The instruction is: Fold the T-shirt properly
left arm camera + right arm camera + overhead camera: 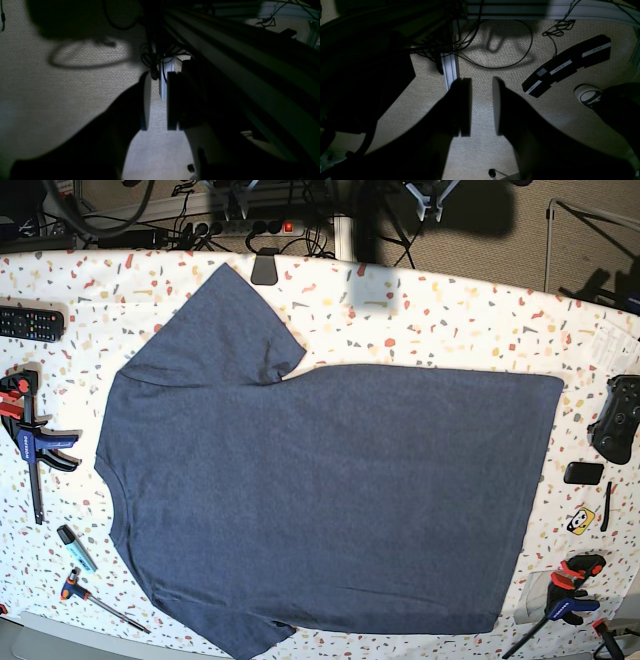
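- The navy T-shirt [320,490] lay spread flat on the terrazzo table [450,320].
- The left gripper [157,100] and right gripper [481,106] hung over carpet, jaws apart, empty.

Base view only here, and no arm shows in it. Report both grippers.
Observer: The left gripper is open and empty, hanging over carpet beside a frame rail.
Operator: Now the right.
Observer: The right gripper is open and empty too, also above carpet.
Operator: Name what lies near it.
Observer: A black labelled bar and a white-toed shoe are on the floor; the T-shirt appears in neither wrist view.
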Robot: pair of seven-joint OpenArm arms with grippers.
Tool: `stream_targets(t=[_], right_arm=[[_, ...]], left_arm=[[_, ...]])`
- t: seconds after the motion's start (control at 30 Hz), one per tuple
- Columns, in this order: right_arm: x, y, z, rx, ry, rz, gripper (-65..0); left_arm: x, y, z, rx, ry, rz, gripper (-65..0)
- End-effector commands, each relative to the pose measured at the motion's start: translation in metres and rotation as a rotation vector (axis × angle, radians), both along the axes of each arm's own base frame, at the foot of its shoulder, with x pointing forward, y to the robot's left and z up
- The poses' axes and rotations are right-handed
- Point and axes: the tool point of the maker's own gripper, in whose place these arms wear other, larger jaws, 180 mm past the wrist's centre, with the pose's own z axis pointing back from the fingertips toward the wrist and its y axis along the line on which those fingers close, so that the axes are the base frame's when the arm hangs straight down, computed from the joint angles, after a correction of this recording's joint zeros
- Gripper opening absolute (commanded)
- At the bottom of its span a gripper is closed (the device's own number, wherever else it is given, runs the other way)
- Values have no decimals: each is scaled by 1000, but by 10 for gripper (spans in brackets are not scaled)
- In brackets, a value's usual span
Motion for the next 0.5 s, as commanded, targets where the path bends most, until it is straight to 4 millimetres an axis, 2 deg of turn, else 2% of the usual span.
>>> stream_targets(t=[0.0, 0.47], right_arm=[[3, -2, 0, 1, -11, -3, -498], [3, -4, 1, 0, -24, -3, -498]], left_arm=[[-1, -2, 0, -9, -2, -3, -534], [-2, -2, 0, -8, -1, -3, -534]])
